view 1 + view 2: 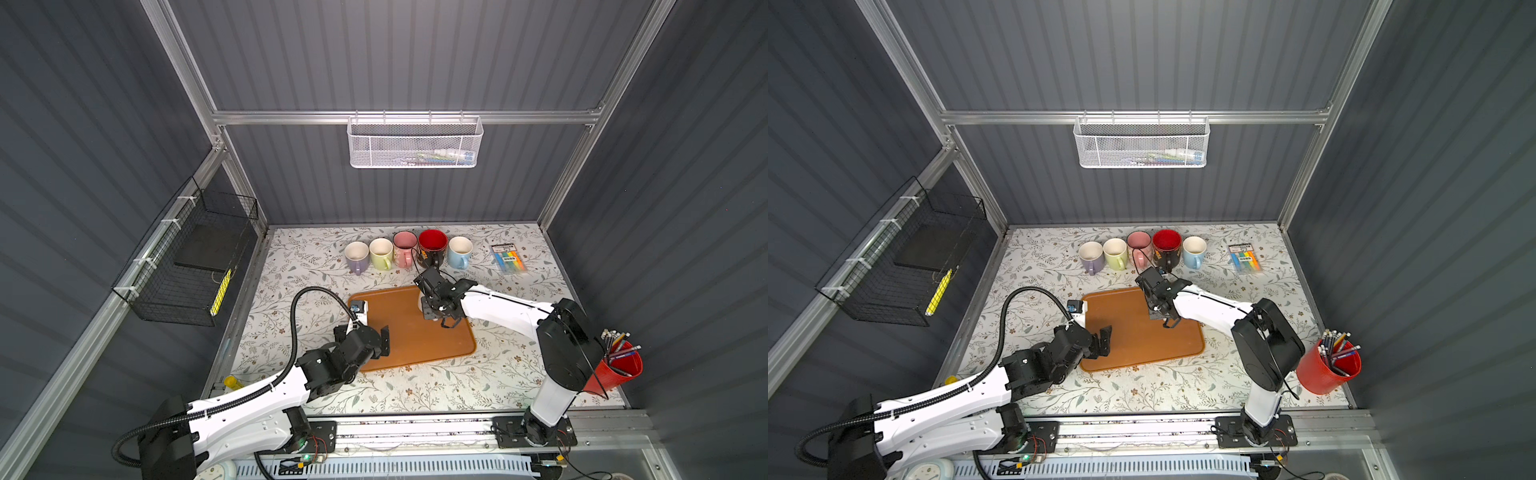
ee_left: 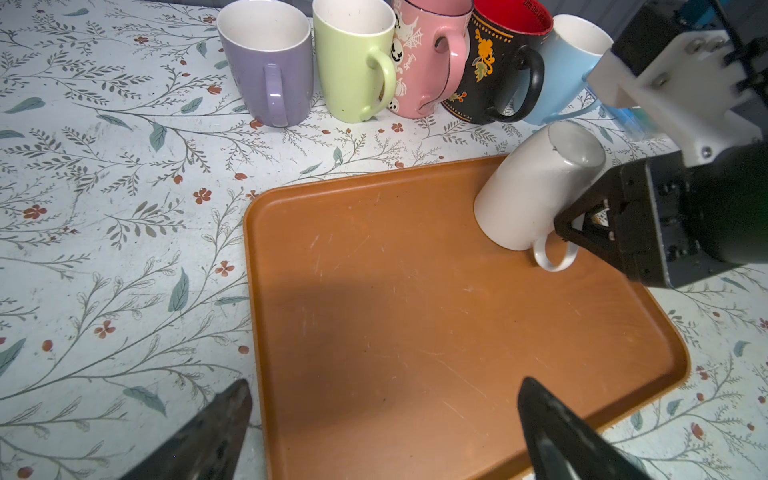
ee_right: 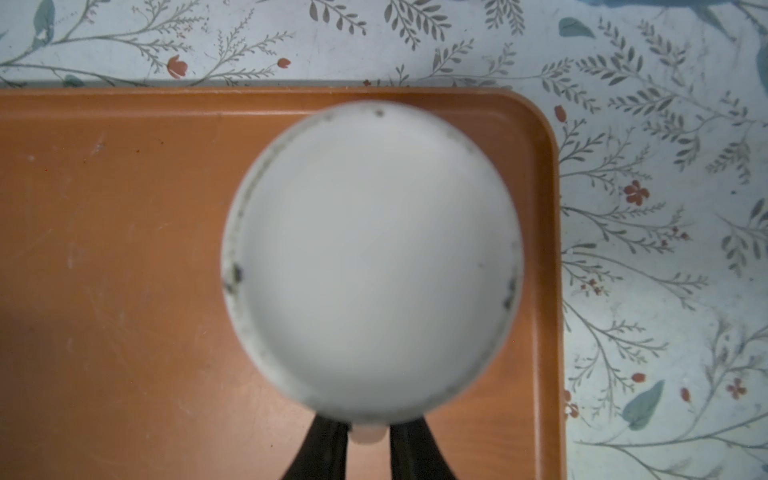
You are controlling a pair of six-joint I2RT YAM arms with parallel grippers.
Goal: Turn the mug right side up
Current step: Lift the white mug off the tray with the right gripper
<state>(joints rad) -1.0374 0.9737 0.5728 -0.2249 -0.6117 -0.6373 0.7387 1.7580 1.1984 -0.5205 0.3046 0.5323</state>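
Note:
A white mug [image 2: 536, 187] stands mouth down at the far right corner of the orange tray [image 2: 415, 311]. From above, its flat base [image 3: 370, 257] fills the right wrist view. My right gripper [image 3: 370, 436] is shut on the mug's handle, one black finger pressed to each side of it. In a top view this gripper [image 1: 432, 309] covers most of the mug. My left gripper [image 2: 384, 399] is open and empty, and it hovers over the tray's near left part [image 1: 365, 332], well away from the mug.
Several upright mugs line the back of the table: purple [image 1: 356, 255], green [image 1: 381, 252], pink [image 1: 404, 247], black and red [image 1: 432, 247], blue [image 1: 459, 251]. A marker pack [image 1: 509, 258] lies back right. A red pencil cup [image 1: 617, 370] stands front right.

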